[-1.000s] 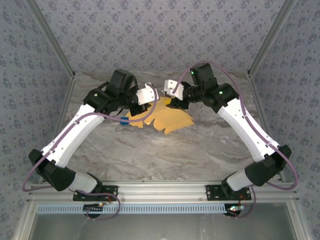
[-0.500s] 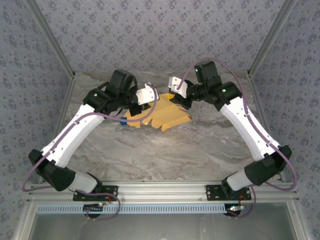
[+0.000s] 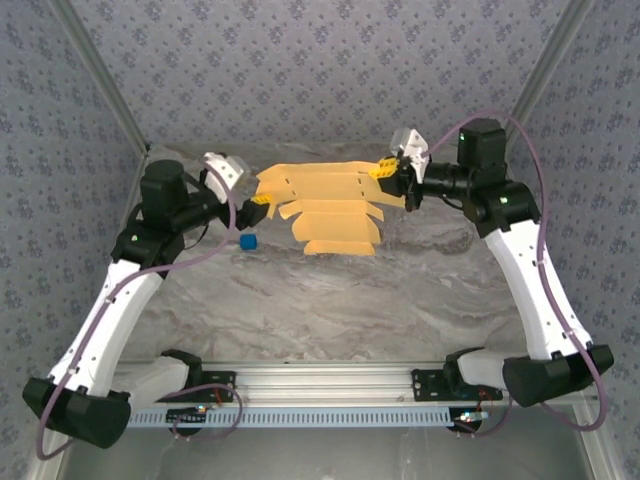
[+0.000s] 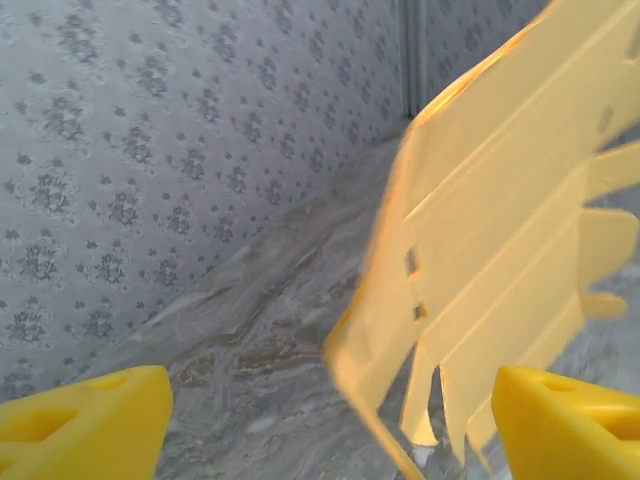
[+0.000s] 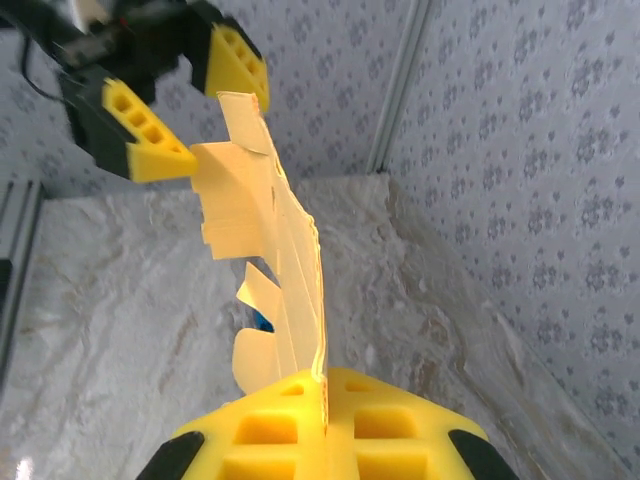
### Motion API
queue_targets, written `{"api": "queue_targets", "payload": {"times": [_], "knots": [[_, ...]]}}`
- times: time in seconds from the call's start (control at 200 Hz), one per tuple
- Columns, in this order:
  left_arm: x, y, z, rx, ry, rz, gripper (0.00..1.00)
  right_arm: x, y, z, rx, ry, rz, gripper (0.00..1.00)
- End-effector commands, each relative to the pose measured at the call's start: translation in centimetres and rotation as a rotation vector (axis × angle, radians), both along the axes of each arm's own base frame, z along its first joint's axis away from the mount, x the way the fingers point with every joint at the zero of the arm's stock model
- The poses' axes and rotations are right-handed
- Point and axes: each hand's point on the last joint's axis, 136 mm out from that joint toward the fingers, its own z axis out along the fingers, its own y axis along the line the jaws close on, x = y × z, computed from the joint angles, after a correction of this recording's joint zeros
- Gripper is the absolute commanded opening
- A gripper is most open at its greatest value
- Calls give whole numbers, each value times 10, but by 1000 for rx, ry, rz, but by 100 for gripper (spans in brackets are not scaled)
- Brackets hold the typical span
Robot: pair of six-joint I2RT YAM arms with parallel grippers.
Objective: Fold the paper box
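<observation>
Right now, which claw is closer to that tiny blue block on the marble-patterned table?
Left. The left claw hangs open just beyond the tiny blue block, at the left edge of the yellow-orange cardboard sheet. The right claw pinches the sheet's opposite end, much farther away.

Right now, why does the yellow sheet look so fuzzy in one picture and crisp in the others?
Left wrist view: the paper box hangs close to the lens, so its near edge smears, probably out of focus. Right wrist view: it is seen edge-on and looks fairly crisp. Top external view: evenly lit, sharp throughout.
</observation>
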Motion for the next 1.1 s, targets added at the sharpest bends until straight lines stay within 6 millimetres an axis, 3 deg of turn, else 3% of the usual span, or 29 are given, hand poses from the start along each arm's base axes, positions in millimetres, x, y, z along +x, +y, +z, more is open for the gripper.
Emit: {"api": "queue_targets", "payload": {"times": [0.0, 0.15, 0.225, 0.38, 0.51, 0.58, 0.685, 0.844, 0.964, 1.094], "knots": [[-10, -20, 24, -218, 16, -150, 85, -6, 0, 18, 109, 53, 16, 0], [-10, -26, 19, -262, 35, -191, 86, -7, 0, 23, 137, 78, 15, 0], [-10, -29, 21, -277, 33, -215, 79, -6, -1, 23, 154, 82, 14, 0], [-11, -34, 19, -297, 51, -260, 48, -3, -2, 23, 185, 96, 3, 0], [-13, -35, 14, -282, 51, -269, 15, 4, -5, 19, 189, 102, -27, 0], [-14, -34, 11, -261, 47, -267, 7, 8, -7, 16, 184, 102, -42, 0], [-15, -34, 6, -195, 51, -270, 0, 7, -9, 9, 133, 75, -56, 27], [-16, -31, -10, -65, 84, -275, 0, -6, -18, -4, -52, -26, -86, 69], [-17, -31, -12, -19, 86, -293, 0, -15, -16, 2, -102, -96, -73, 82], [-21, -34, -10, -6, 90, -329, 0, -16, 0, -1, -178, -145, -27, 86]]}}
